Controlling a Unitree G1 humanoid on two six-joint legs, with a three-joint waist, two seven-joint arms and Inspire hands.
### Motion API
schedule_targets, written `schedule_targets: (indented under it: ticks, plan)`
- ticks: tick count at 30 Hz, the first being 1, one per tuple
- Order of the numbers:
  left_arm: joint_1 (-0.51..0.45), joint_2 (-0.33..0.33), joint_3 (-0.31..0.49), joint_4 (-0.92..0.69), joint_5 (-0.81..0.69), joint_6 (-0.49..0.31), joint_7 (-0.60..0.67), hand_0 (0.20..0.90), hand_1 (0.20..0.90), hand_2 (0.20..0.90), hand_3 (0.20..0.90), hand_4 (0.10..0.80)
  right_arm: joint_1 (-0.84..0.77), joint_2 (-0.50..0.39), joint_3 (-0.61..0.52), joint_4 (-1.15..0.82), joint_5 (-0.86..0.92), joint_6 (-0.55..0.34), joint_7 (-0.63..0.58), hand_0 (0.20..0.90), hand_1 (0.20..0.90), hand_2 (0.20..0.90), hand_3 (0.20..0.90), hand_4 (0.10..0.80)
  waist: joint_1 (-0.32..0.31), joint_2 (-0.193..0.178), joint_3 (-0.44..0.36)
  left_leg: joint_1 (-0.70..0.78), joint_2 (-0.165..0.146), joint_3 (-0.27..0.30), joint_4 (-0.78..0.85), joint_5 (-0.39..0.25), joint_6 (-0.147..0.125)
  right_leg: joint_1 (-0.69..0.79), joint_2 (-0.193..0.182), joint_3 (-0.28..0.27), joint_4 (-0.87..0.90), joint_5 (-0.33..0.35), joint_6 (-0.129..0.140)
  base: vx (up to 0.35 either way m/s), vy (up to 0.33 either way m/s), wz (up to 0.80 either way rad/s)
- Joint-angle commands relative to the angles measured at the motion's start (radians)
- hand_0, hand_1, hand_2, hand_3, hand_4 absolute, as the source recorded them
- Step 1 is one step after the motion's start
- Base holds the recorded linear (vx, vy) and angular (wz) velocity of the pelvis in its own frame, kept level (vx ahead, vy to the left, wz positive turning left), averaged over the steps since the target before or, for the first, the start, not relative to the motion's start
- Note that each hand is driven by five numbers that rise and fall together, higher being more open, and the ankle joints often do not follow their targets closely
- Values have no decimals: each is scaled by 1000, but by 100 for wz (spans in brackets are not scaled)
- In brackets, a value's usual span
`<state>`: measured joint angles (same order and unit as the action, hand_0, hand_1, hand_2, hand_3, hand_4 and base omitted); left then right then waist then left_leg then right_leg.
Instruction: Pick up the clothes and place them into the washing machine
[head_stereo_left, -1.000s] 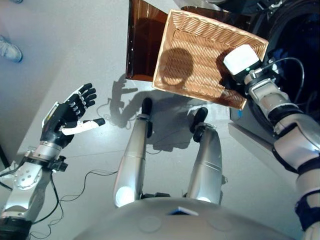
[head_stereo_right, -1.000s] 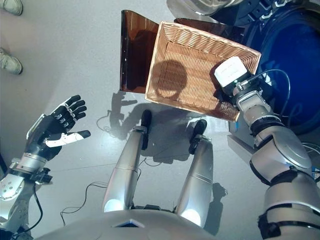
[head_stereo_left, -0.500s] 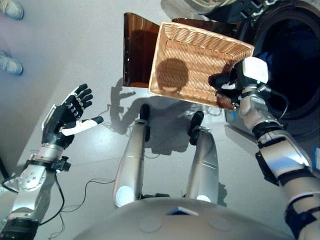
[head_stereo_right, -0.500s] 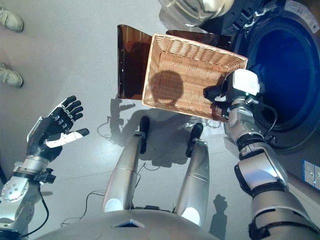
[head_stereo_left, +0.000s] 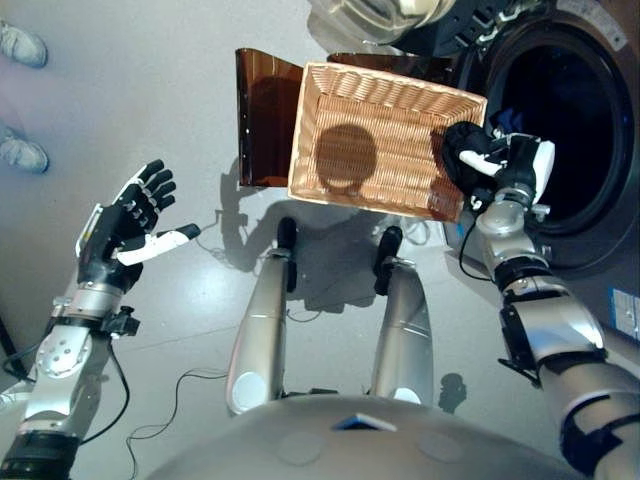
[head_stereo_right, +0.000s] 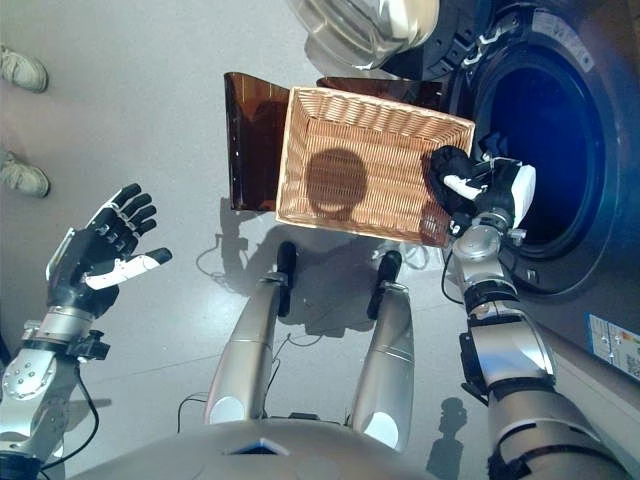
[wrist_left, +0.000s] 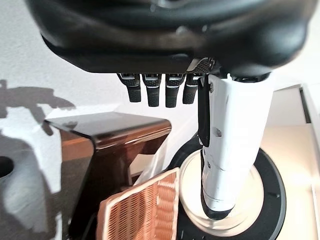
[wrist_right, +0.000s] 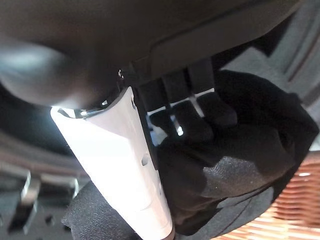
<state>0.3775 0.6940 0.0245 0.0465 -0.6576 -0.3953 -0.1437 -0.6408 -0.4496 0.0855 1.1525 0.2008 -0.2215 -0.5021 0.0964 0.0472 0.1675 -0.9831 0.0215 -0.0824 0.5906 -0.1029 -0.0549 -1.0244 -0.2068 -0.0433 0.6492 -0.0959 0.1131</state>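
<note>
A black garment (head_stereo_left: 460, 146) is bunched in my right hand (head_stereo_left: 484, 167), whose fingers and white thumb are curled round it. The right wrist view shows the black cloth (wrist_right: 245, 155) wrapped under those fingers. The hand holds it over the right end of the wicker basket (head_stereo_left: 372, 140), just left of the washing machine's dark round opening (head_stereo_left: 570, 120). No other clothes show in the basket. My left hand (head_stereo_left: 118, 226) is raised far to the left with straight spread fingers, holding nothing.
The basket rests on a brown translucent stand (head_stereo_left: 258, 120). The washer's round glass door (head_stereo_left: 372, 16) hangs open at the top. A person's shoes (head_stereo_left: 20, 45) are on the grey floor at the far left.
My right hand has risen a little over the right end of the basket with the black garment in it. The view has shifted too. My left hand stays raised and open.
</note>
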Motion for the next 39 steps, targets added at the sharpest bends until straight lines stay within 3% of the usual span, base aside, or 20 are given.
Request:
schedule_targets:
  ticks: [1,4,6,10,11,16,19,20,21,24,25,39]
  plan:
    - [-14,-4,45,-32,5,-74,39,900,900,900,900,800,-21,-5,-61,-62,211,-154,1,200,200,200,200,300,-4,31,-26,-19,1,-15,-238,137,-4,16,12,-11,-25,-46,-18,0,0,0]
    - [-20,-8,40,-33,3,-75,41,900,900,900,900,800,-22,18,-106,-54,319,-185,26,200,200,200,200,300,0,40,-22,-21,0,-13,-241,138,-5,13,13,-8,-27,-49,-19,0,0,0]
    - [-23,-11,33,-35,0,-79,52,900,900,900,900,800,-48,35,-197,-39,510,-236,55,200,200,200,200,300,8,63,-17,-23,-1,-9,-246,140,-8,5,8,0,-24,-53,-20,-6,-3,2]
    - [-27,-12,23,-42,-10,-75,51,900,900,900,900,800,-73,40,-256,-26,670,-272,109,200,200,200,200,300,17,76,-13,-22,-2,-6,-255,142,-8,3,3,3,-24,-54,-18,-1,-4,3]
    - [-31,-14,11,-45,-17,-69,50,900,900,900,900,800,-87,50,-296,-27,777,-299,140,200,200,200,200,300,20,86,-14,-20,-2,-3,-262,143,-8,2,0,6,-24,-55,-17,0,0,0]
    - [-48,-16,-10,-61,-41,-62,43,900,900,900,900,800,-125,55,-356,-46,965,-348,219,200,200,200,200,300,30,105,-12,-17,-5,-1,-281,153,-12,-2,-6,11,-24,-58,-14,0,0,0]
    - [-52,-11,-31,-73,-60,-61,34,900,900,900,900,800,-159,36,-382,-50,1026,-372,231,200,200,200,200,300,35,121,-9,-8,-11,-1,-298,160,-14,0,-7,14,-26,-60,-13,-36,2,5]
    - [-53,-7,-35,-77,-65,-60,32,900,900,900,900,800,-174,33,-389,-52,1052,-380,235,200,200,200,200,300,39,128,-1,-18,-7,3,-302,190,-11,-11,-6,8,-27,-36,-17,0,0,0]
    - [-55,-8,-35,-77,-66,-59,32,900,900,900,900,800,-176,31,-389,-50,1054,-381,238,200,200,200,200,300,38,126,-8,-9,-9,-1,-304,169,-14,-2,-6,14,-27,-55,-13,0,0,0]
    - [-59,-2,-45,-80,-84,-59,24,900,900,900,900,800,-208,6,-407,-63,1106,-411,245,200,200,200,200,300,43,137,1,-10,-7,-1,-321,202,-17,-9,-8,7,-29,-39,-15,3,-12,0]
    - [-62,-1,-50,-80,-87,-58,24,900,900,900,900,800,-220,-1,-412,-65,1121,-421,243,200,200,200,200,300,40,136,-7,2,-10,-5,-329,184,-21,0,-9,13,-30,-59,-11,0,0,0]
    - [-48,20,-45,-90,-113,-47,32,900,900,900,900,800,-292,-110,-510,-114,1189,-569,135,200,200,200,200,300,43,172,-19,5,-3,-8,-368,231,-33,-21,-11,4,-4,-58,-15,-13,-4,3]
